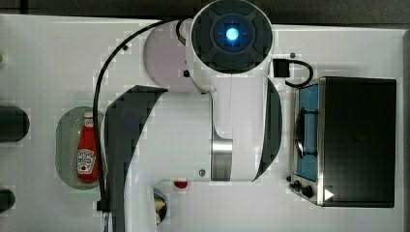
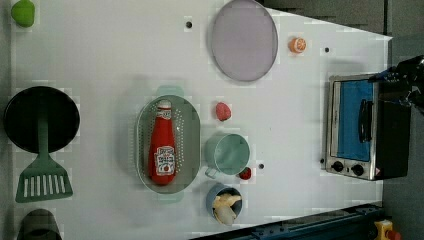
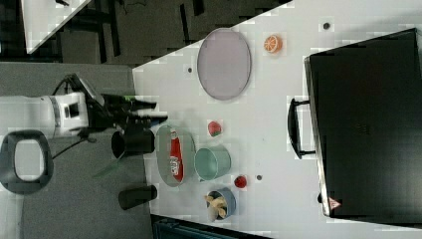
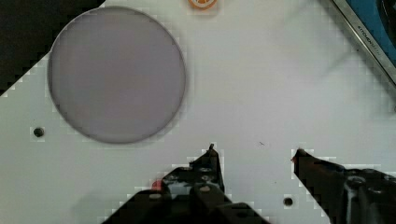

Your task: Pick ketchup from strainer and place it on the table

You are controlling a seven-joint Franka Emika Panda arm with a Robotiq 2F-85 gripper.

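Observation:
The ketchup [image 2: 163, 150], a red squeeze bottle with a white cap, lies lengthwise in the pale green strainer [image 2: 192, 125] on the white table [image 2: 100, 60]. In the top view the ketchup [image 1: 87, 153] and the strainer [image 1: 66, 145] sit at the top view's left, beside the arm. My gripper [image 4: 256, 150] is open with nothing between its fingers. In the wrist view it hangs over bare table next to the grey-lilac plate [image 4: 116, 74]. In the right view the gripper [image 3: 154, 110] is raised above the scene, apart from the ketchup [image 3: 175, 158].
Beside the strainer stand a teal bowl [image 2: 227, 154], two strawberries [image 2: 223, 111] [image 2: 245, 173] and a blue bowl of banana [image 2: 225, 202]. A toaster oven [image 2: 357, 127] is at the left view's right, with an orange slice [image 2: 297, 45] near the plate [image 2: 243, 40]. A black utensil holder with a green spatula [image 2: 42, 175] in it stands at the left view's left.

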